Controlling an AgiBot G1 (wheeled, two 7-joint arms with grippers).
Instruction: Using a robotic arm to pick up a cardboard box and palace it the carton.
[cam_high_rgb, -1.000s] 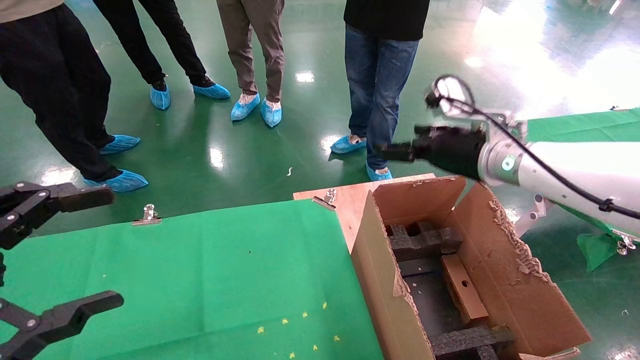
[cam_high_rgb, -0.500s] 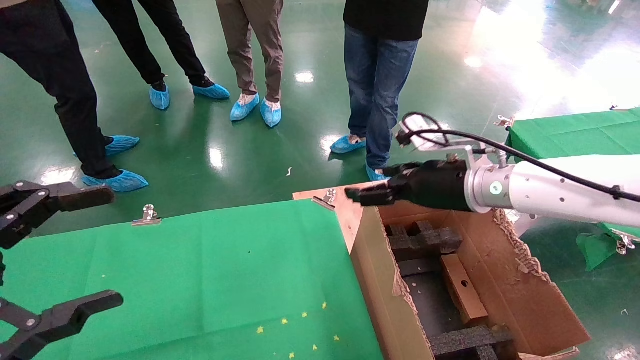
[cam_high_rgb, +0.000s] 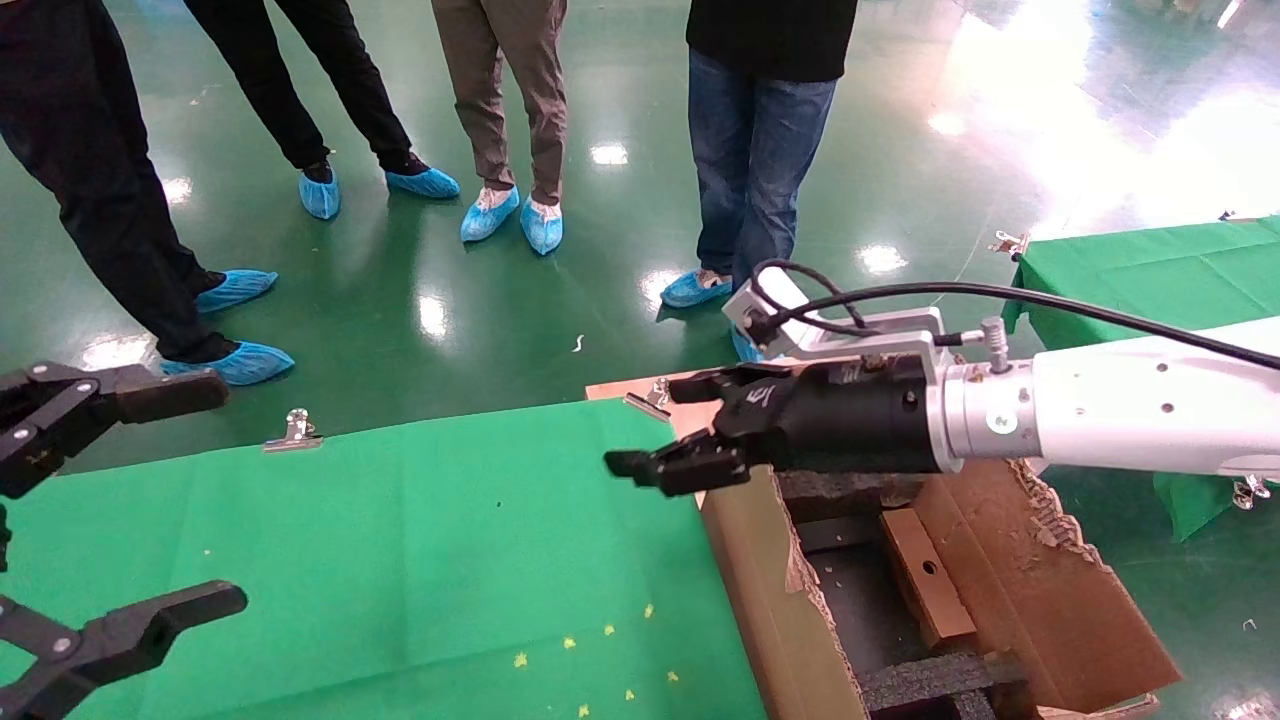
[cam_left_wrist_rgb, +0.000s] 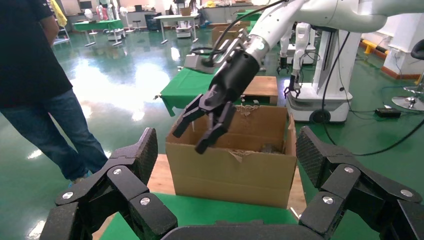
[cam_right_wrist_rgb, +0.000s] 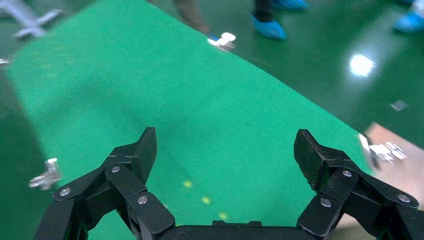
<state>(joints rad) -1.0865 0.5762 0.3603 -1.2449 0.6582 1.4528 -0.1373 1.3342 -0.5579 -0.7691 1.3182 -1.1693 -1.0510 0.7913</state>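
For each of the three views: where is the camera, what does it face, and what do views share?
Head: on the robot's head, looking down at the green table and carton; both grippers show, right gripper open.
Left wrist: behind the open left gripper, facing the carton and right gripper.
Right wrist: behind the right gripper, facing the table.
Shared: head and left wrist both show the carton.

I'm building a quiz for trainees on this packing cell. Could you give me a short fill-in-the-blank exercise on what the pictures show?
1. The cardboard box lies inside the ____.
2. The cloth over the table is ____ in colour.
3. The right gripper has its fingers ____ and holds nothing.
4. The people standing on the floor wear ____ shoe covers.

Missing words: carton; green; open; blue
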